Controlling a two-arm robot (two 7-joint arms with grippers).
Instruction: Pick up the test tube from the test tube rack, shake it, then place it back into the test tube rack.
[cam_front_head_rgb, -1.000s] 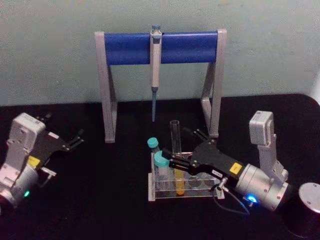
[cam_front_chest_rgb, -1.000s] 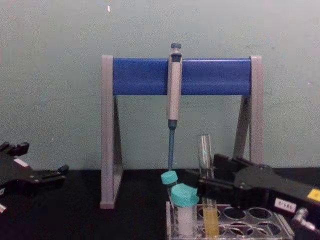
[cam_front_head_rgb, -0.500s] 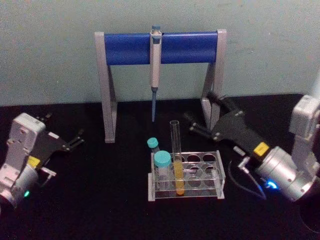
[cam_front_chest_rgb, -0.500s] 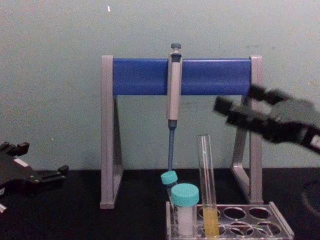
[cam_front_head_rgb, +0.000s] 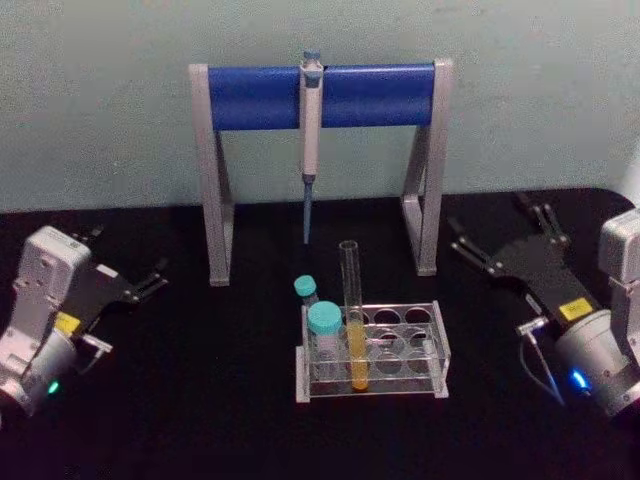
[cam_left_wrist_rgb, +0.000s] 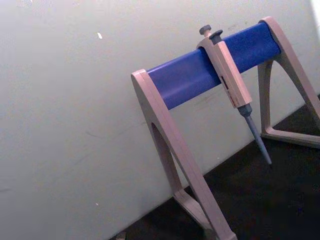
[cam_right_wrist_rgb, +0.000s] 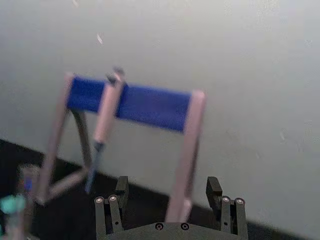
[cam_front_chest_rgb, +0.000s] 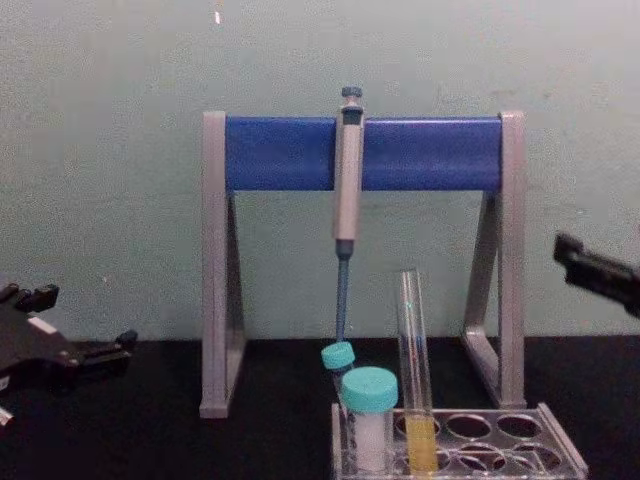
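A tall clear test tube (cam_front_head_rgb: 350, 300) with yellow-orange liquid in its lower part stands upright in a hole of the low clear test tube rack (cam_front_head_rgb: 415, 345), which sits on the black counter (cam_front_head_rgb: 200, 400) near the middle of the head view. The tube is in the rack's left half, and nothing grips it. Just beside it, at about 9 o'clock, a short teal-capped vial (cam_front_head_rgb: 324, 335) with white contents stands in the rack, and a smaller teal-capped tube (cam_front_head_rgb: 306, 292) leans behind that vial, toward 11 o'clock from the test tube. Beyond the rack at 12 o'clock stands a grey-and-blue pipette stand (cam_front_head_rgb: 325, 95) with a pipette (cam_front_head_rgb: 311, 125) hanging from its blue bar, tip pointing down. The right pincer (cam_front_head_rgb: 500, 238) is well apart from the rack at about 2 o'clock, beside the stand's right leg; its fingers are spread wide and hold nothing, as the right wrist view also shows (cam_right_wrist_rgb: 167, 202). The left pincer (cam_front_head_rgb: 125, 260) rests near the counter's left edge, at about 9 o'clock from the rack, parted and empty, with its dark fingers pointing toward the stand.
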